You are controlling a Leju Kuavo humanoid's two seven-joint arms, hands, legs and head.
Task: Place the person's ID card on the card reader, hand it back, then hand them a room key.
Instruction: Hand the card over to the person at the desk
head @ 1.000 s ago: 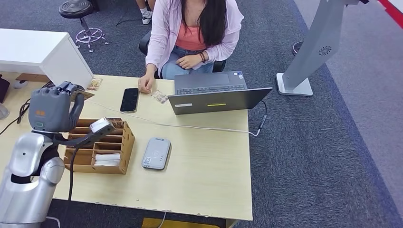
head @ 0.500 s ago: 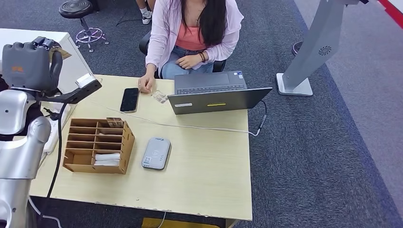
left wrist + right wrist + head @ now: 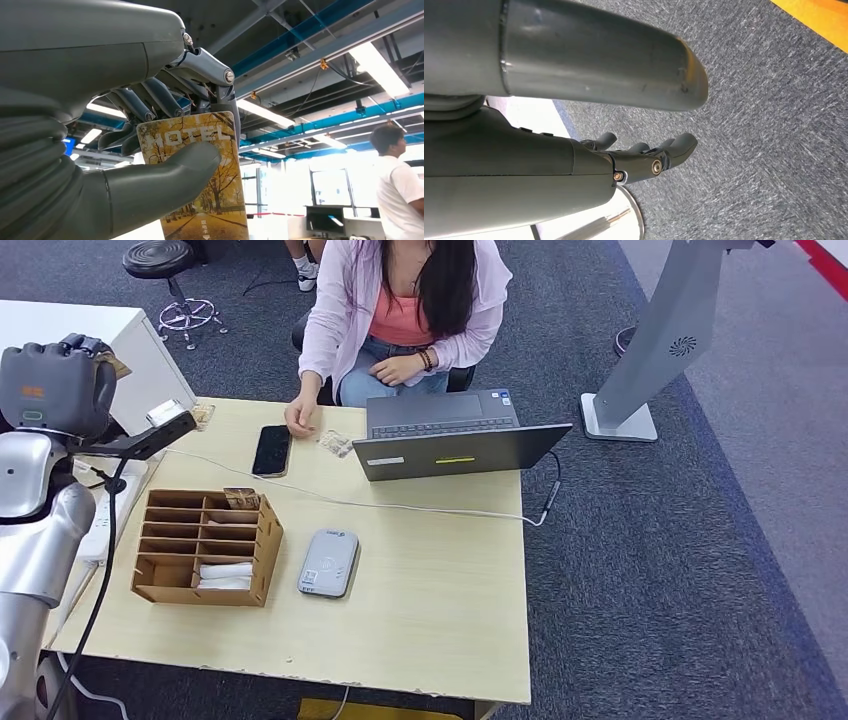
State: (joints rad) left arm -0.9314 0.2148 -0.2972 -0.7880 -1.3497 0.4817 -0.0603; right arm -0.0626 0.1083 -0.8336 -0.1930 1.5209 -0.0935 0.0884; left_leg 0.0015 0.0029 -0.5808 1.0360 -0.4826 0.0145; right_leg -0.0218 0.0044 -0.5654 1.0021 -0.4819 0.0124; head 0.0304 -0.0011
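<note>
My left hand [image 3: 55, 380] is raised at the far left, over the desk's left part. It pinches a room key card [image 3: 200, 185] printed "HOTEL" over an autumn tree picture, thumb [image 3: 165, 170] across its face and fingers behind it. A corner of the card [image 3: 117, 366] sticks out past the hand in the head view. The grey card reader [image 3: 329, 562] lies on the desk with nothing on it. A seated person [image 3: 400, 300] faces me across the desk, one hand [image 3: 300, 418] resting by a small clear item [image 3: 335, 443]. My right hand [image 3: 644, 150] hangs over the carpet, holding nothing.
A wooden slotted organiser [image 3: 205, 545] with cards in it stands left of the reader. A black phone [image 3: 272, 450] and an open laptop [image 3: 450, 435] lie at the far side, with a cable across the desk [image 3: 430, 580]. A white cabinet [image 3: 110, 345] stands behind my left hand.
My left hand rose from above the organiser up and to the left with the key card, then sank slightly. The person's hand shifted a little on the desk.
</note>
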